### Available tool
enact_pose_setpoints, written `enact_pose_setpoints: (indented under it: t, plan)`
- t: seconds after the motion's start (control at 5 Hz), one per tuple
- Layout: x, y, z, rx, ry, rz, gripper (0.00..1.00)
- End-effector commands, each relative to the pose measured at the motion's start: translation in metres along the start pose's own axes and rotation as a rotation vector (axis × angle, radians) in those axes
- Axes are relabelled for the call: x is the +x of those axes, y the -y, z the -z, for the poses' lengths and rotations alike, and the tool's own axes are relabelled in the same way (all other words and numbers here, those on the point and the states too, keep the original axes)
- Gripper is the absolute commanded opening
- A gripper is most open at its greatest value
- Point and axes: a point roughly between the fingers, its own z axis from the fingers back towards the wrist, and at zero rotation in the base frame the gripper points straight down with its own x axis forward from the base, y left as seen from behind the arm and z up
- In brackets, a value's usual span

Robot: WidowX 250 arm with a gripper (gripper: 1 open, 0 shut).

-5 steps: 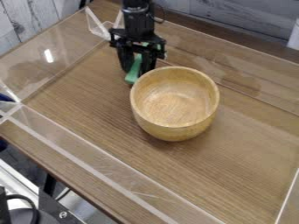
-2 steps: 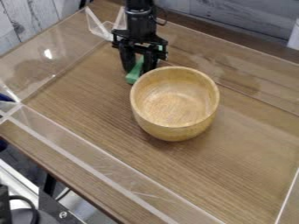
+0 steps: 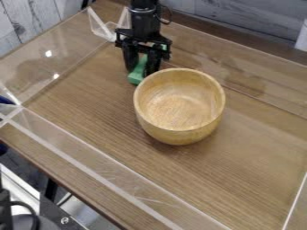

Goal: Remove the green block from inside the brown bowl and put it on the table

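Nearest, at the lower left, a cluster of black equipment and cables point(image 3: 21, 214) lies beyond the edge of the table; its pieces overlap too much for a sure count. One table point(image 3: 102, 162) spreads across the view, its brown top marked with wood grain, with clear walling point(image 3: 14, 115) along its left side. I cannot tell how many separate panels make up that walling.

On the table stands one brown bowl point(image 3: 179, 106), round, upright and light tan, with a thick rim and a smooth, bare inside. Just beyond its upper-left rim is one green block point(image 3: 138, 71), outside the bowl. The block is small, bright green and plain, and looks like a short bar standing at a slight tilt. Part of it is hidden by the dark fingers, and its full length does not show. Whether its lower end touches the table or the bowl's outer side, I cannot tell.

Farthest of these is one black gripper point(image 3: 140, 63), reaching down from the top of the view. Its fingers are closed in on the green block, pinching it between them near the bowl's far side
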Motion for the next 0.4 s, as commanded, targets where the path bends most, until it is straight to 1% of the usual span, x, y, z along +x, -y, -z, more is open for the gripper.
enact_pose_setpoints:
  t: [0.0,0.2]
  plan:
    - [0.0129,-0.0101,0.0003,0.018,0.041,-0.01,0.0]
    - [0.0158,-0.012,0.0062,0.021,0.035,-0.011,0.0]
